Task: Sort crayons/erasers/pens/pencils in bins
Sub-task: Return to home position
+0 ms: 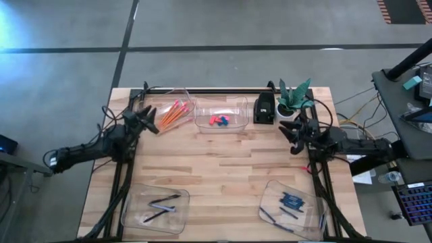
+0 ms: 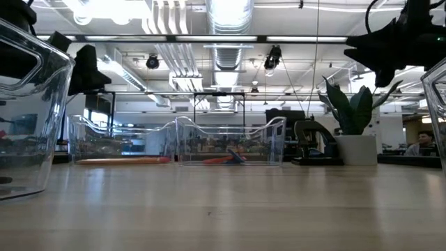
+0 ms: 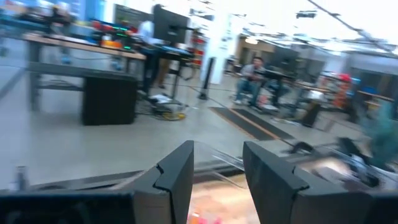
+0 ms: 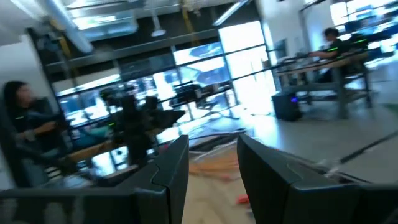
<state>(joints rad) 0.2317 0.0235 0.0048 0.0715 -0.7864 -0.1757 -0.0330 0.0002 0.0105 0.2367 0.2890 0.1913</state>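
Nearest the overhead camera, two of the bins are set at the table's near edge: one at the left (image 1: 154, 210) in which dark pens (image 1: 162, 200) lie, and one at the right (image 1: 294, 207) in which blue crayons (image 1: 291, 200) and a few slim dark sticks are seen.

Both arms are raised at the table's far corners, and nothing is held by either. The left gripper (image 1: 147, 119) is parted to a moderate gap, as its wrist view shows, with bare air between its fingers (image 3: 177, 180). It hangs just beside the far-left bin (image 1: 170, 110), in which the orange pencils (image 1: 173, 113) lie fanned, their long axes slanted toward that gripper. The right gripper (image 1: 295, 131) is likewise parted and empty, its fingers (image 4: 169, 168) framing only the room beyond. It hangs beside the potted plant (image 1: 293, 100) and the black hole punch, with the middle far bin (image 1: 221, 113), holding pink-red and blue erasers (image 1: 218, 121), a little farther toward the centre.

No loose item is seen on the bare wood, so sorting appears finished. Should anything remain, the pencils are nearer the left arm and the erasers nearer the right.

No brand, label or writing can be read.
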